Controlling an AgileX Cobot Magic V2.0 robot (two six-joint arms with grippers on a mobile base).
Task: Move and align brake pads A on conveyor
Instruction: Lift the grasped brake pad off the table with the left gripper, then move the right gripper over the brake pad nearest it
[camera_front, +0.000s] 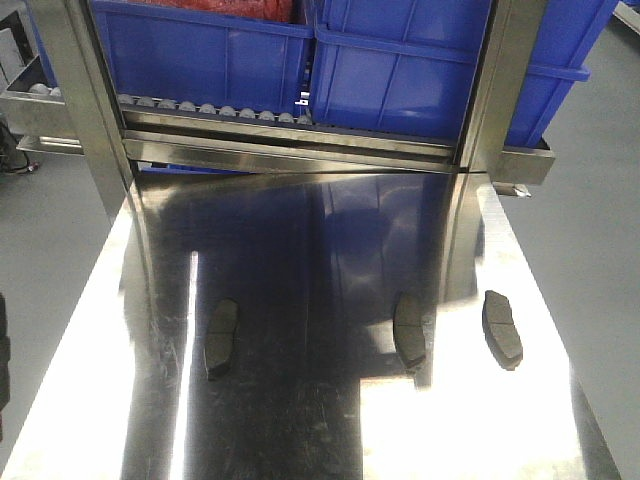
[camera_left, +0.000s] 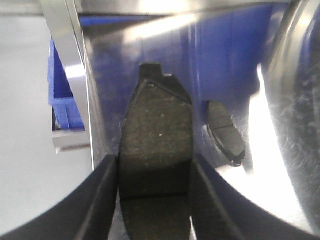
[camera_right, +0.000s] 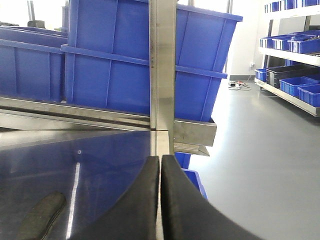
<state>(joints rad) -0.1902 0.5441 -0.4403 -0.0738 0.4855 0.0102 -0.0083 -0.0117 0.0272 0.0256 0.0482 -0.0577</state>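
Observation:
Three brake pads lie on the shiny steel conveyor (camera_front: 300, 420) in the front view: one at the left (camera_front: 222, 338), one at the middle right (camera_front: 410, 330), one at the far right (camera_front: 502, 328). No gripper shows there. In the left wrist view my left gripper (camera_left: 154, 157) is shut on a fourth brake pad (camera_left: 157, 125), its fingers (camera_left: 102, 190) pressed on the pad's long sides, near the conveyor's left edge. Another pad (camera_left: 226, 131) lies just to its right. My right gripper (camera_right: 160, 159) is shut and empty, with a pad (camera_right: 42, 215) at lower left. The conveyor is in view.
Blue plastic bins (camera_front: 200, 50) stand on a roller rack behind the conveyor, with steel uprights (camera_front: 85, 110) at both far corners. One upright (camera_right: 162, 75) stands straight ahead of the right gripper. Grey floor lies on both sides of the conveyor.

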